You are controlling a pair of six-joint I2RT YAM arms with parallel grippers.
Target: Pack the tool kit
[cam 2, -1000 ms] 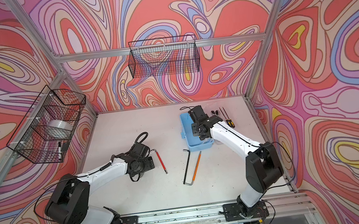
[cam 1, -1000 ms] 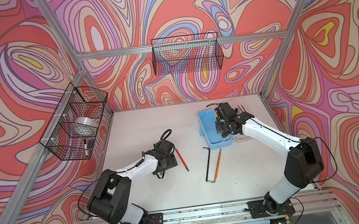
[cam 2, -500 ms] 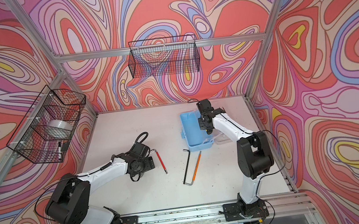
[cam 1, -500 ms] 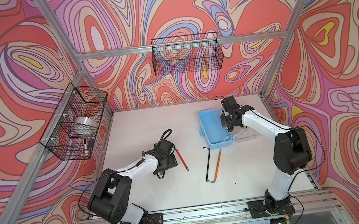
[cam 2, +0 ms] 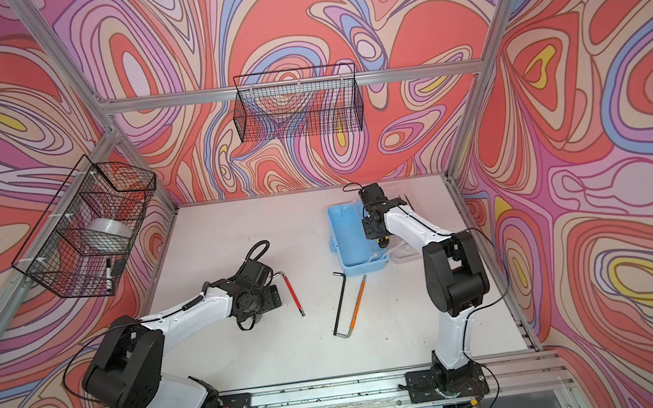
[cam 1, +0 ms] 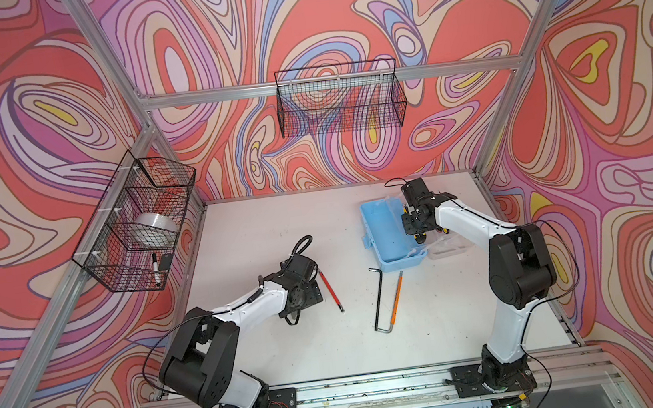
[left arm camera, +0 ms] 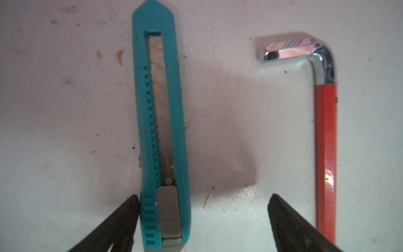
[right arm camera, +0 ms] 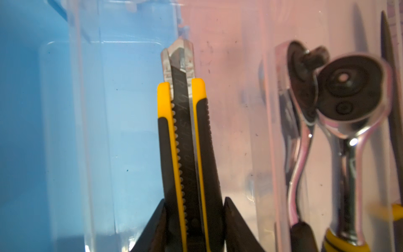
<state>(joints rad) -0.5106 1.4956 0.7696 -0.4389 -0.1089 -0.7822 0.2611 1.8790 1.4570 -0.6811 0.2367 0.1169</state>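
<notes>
Drawn back along the blue case (cam 1: 382, 228), the right tool (right arm camera: 194, 203) is gripping the yellow-black cutter (right arm camera: 185, 131), while the left tool (left arm camera: 204, 196) is hanging wide around the teal cutter (left arm camera: 161, 109).

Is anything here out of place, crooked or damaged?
Nothing looks damaged or spilled. Tools lie loose outside the open blue case: a black hex key and an orange tool side by side, and a teal cutter beside a red hex key by the left gripper.

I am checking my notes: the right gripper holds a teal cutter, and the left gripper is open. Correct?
The colour is wrong: in the right wrist view the right gripper holds a yellow-and-black cutter, not teal. The left gripper is open.
</notes>
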